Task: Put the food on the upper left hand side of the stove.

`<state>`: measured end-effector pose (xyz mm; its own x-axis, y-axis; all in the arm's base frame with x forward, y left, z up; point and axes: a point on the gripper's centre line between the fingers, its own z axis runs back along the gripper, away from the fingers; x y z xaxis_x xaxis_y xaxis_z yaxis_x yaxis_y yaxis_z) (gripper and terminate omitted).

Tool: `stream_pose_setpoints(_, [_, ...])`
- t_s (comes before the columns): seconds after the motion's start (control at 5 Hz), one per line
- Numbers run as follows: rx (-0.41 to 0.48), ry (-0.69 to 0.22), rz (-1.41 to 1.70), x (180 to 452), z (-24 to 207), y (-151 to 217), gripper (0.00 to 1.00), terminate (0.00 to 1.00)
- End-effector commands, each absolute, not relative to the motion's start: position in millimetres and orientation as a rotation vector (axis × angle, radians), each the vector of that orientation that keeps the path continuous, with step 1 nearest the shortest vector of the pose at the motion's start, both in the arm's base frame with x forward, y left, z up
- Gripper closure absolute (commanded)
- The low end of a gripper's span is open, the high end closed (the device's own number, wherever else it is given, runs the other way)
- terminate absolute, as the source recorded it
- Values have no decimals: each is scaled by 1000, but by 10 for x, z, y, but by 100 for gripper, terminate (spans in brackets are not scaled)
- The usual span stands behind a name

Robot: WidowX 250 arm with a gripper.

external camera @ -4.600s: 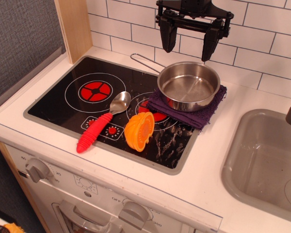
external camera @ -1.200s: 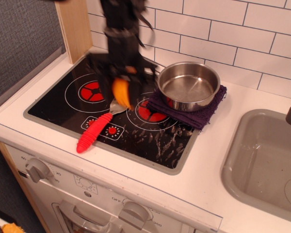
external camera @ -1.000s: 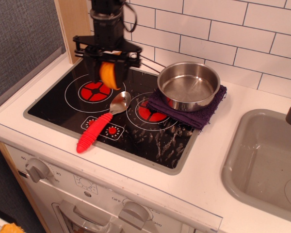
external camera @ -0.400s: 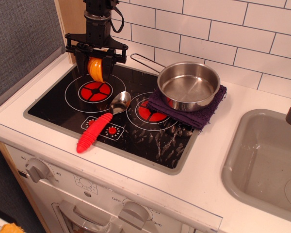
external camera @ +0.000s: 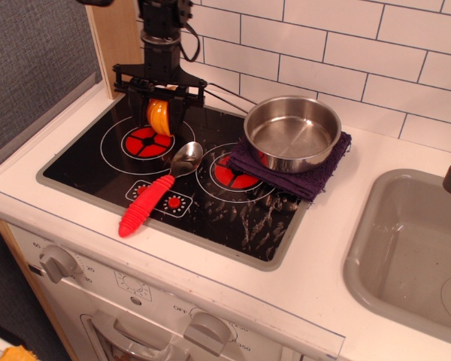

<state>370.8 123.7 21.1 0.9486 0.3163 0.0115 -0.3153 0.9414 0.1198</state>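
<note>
The orange ribbed toy food stands on edge between the fingers of my black gripper, at the back of the left burner ring of the black stove. The gripper comes down from above and is shut on the food. Whether the food touches the glass I cannot tell. The left burner's red mark lies just in front of it.
A red-handled spoon lies across the stove's middle front. A steel pot sits on a purple cloth over the right burner. A wooden post stands behind left. A grey sink is at the right.
The gripper took the food from the stove's front middle and carried it to the upper left. Since the last frame it has shifted slightly right and lower, over the back of the left burner.
</note>
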Motion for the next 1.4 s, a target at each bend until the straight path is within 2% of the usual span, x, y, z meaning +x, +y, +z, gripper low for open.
stream_pose_setpoints(0.0, [120, -34, 294, 3745, 404, 1241, 0, 0])
stream_pose_setpoints(0.4, [133, -142, 277, 3721, 971, 1182, 0, 0])
stream_pose_setpoints(0.6, [137, -167, 263, 3657, 1140, 1091, 0, 0])
stream_pose_setpoints(1.0, [134, -151, 240, 3577, 1130, 1027, 0, 0])
stream_pose_setpoints(1.2, [134, -151, 240, 3577, 1130, 1027, 0, 100])
